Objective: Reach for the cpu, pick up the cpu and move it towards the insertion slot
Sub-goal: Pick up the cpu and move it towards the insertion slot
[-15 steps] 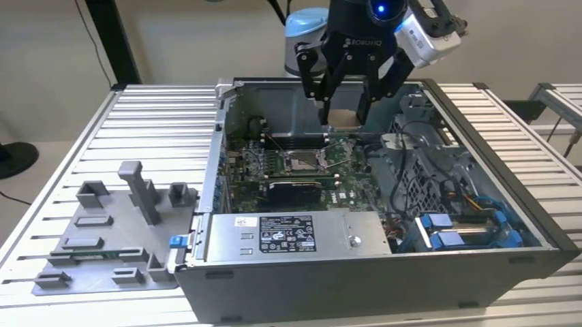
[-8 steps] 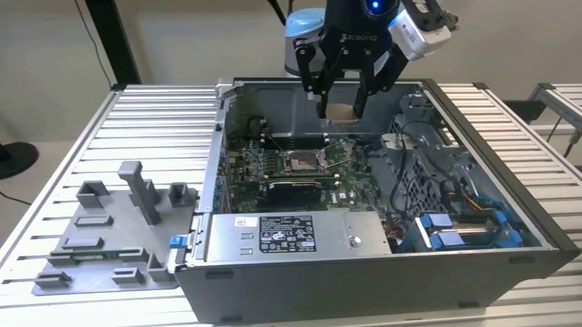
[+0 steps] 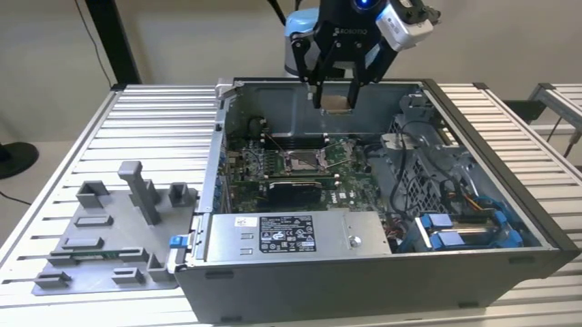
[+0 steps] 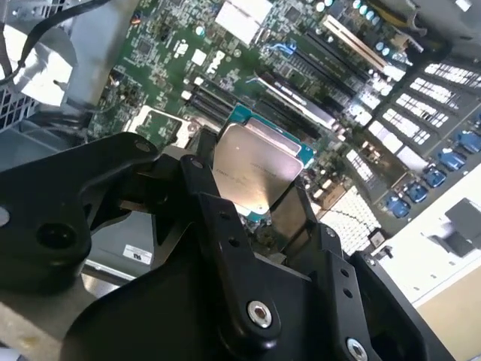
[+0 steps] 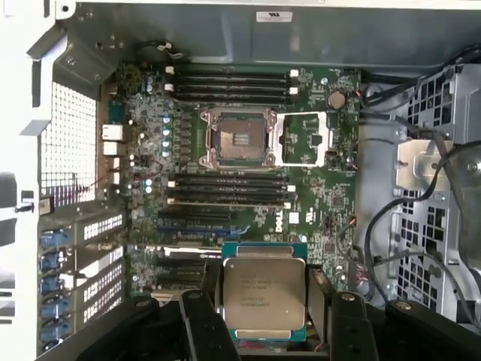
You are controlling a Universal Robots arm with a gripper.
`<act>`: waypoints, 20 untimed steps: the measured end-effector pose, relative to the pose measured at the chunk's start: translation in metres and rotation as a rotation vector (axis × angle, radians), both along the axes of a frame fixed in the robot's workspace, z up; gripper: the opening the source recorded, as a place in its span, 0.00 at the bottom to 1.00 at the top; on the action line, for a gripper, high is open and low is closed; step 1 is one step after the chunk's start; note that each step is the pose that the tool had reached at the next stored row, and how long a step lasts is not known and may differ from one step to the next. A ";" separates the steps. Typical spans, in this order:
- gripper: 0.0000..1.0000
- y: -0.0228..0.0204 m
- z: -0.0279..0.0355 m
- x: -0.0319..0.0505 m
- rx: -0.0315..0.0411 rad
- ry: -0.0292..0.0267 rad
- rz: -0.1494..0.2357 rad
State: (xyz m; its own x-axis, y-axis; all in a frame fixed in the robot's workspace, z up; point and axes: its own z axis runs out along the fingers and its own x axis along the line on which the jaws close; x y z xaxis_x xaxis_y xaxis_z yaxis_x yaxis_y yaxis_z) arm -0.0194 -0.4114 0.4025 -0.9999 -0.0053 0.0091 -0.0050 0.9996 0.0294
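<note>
My gripper (image 3: pixel 337 102) hangs above the back of the open computer case, shut on the cpu (image 3: pixel 339 104), whose tan-looking top face shows between the two black fingers. In both wrist views the cpu (image 5: pixel 263 289) (image 4: pixel 255 169) shows its silvery face and green rim, pinched at two opposite edges. The insertion slot (image 3: pixel 303 161) (image 5: pixel 237 139) is a square silver-framed socket with a dark centre on the green board, its load plate swung open beside it. The cpu is held high over the board and apart from the socket.
A grey fixture plate with upright blocks (image 3: pixel 109 238) lies on the slatted table at the exterior view's left. Inside the case sit a silver power supply (image 3: pixel 286 235), a drive cage with blue clips (image 3: pixel 464 228) and loose cables (image 5: pixel 421 195). Black memory slots (image 5: pixel 229 192) flank the socket.
</note>
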 end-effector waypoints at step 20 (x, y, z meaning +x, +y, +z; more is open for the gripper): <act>0.00 0.0676 -0.0166 -0.0127 -0.0074 0.0000 0.000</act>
